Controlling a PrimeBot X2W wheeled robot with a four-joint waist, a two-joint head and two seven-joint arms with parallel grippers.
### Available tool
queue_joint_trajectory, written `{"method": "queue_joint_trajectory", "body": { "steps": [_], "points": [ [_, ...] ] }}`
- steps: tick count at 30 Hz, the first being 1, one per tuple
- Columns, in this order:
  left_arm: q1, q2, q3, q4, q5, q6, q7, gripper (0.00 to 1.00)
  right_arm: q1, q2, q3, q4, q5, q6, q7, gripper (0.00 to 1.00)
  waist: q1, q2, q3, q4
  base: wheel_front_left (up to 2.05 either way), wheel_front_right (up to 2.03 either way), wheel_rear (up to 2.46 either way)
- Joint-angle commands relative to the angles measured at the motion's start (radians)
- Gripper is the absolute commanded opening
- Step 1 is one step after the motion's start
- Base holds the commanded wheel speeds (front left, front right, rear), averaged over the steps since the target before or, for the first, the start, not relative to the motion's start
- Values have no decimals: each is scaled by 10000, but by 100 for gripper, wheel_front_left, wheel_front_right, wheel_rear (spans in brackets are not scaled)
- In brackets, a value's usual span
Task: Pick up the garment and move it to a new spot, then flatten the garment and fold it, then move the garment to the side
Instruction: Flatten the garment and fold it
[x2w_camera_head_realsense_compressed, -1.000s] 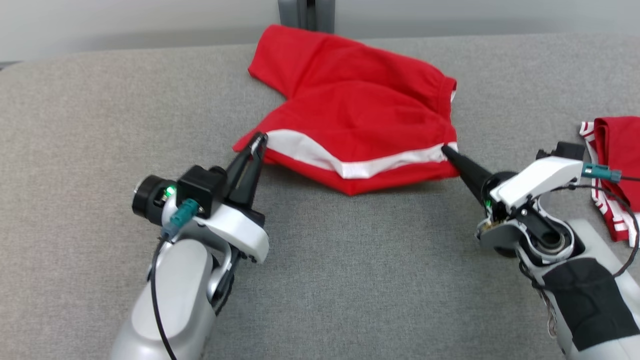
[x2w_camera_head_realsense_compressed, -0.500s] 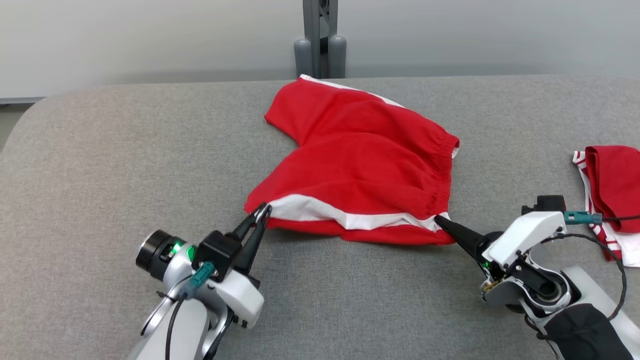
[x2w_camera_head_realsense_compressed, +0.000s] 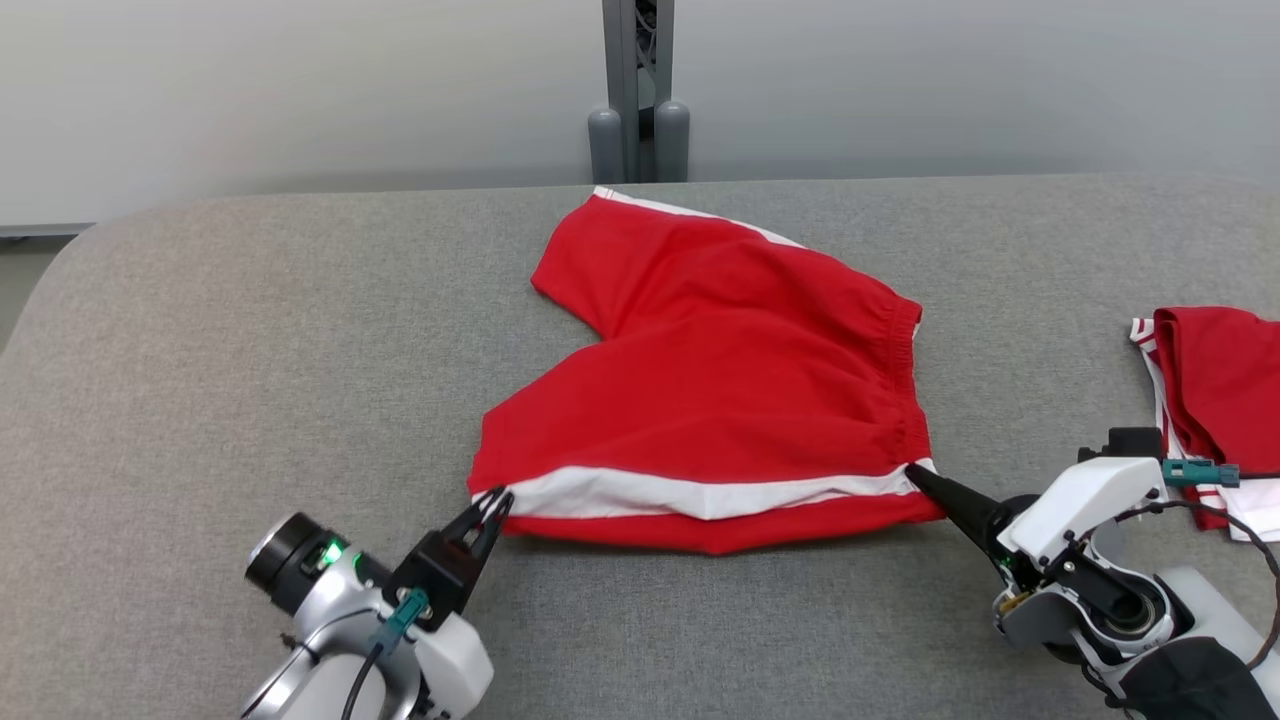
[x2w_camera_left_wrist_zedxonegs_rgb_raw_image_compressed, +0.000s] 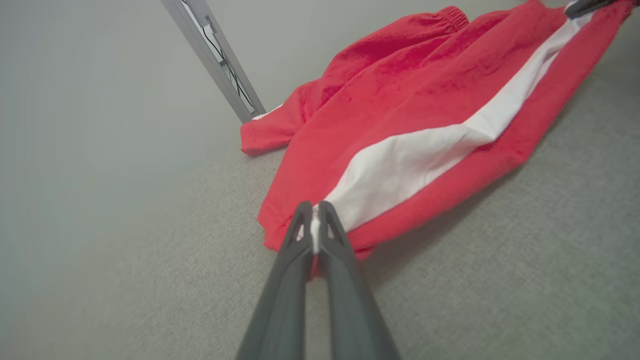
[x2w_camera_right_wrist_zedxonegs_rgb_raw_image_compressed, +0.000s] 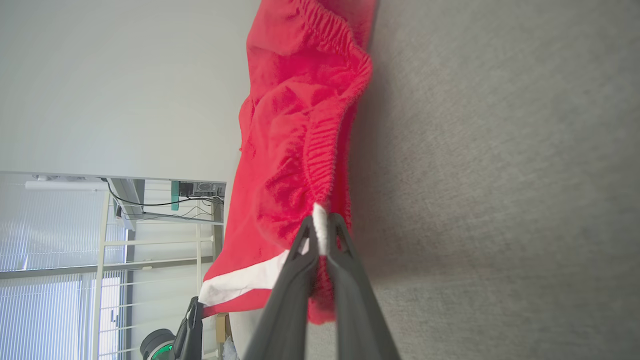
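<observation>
Red garment (x2w_camera_head_realsense_compressed: 730, 400) lies on the grey table (x2w_camera_head_realsense_compressed: 250, 350), strung between both grippers: left gripper (x2w_camera_head_realsense_compressed: 492, 503) clamped on its hem corner, right gripper (x2w_camera_head_realsense_compressed: 915, 473) clamped on its waistband corner. Since a second ago the white stripe has pulled straighter and the cloth looks drawn nearer the robot, though the camera shifted too; flattening seems underway. Wrist views show white cloth pinched between the fingers; head view adds a second red piece (x2w_camera_head_realsense_compressed: 1210, 390) just outside the right gripper.

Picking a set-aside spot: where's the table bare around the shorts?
Widest bare patch: table left of the red shorts, to its rounded corner. Also the near strip between left gripper and right gripper. Crowded right: a second red garment at the edge.
</observation>
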Motion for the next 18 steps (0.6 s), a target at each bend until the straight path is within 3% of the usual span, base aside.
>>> {"method": "queue_joint_trajectory", "body": {
  "steps": [1,18],
  "points": [
    [161,144,-64,139,94,77,-2,0,150,-103,-2,57,28,2,43,0,0,0,-46,-37,0,0,0],
    [499,624,-1417,1304,43,214,-2,0,815,-342,394,315,-85,2,294,0,0,0,-672,-112,0,0,0]
  ]
}}
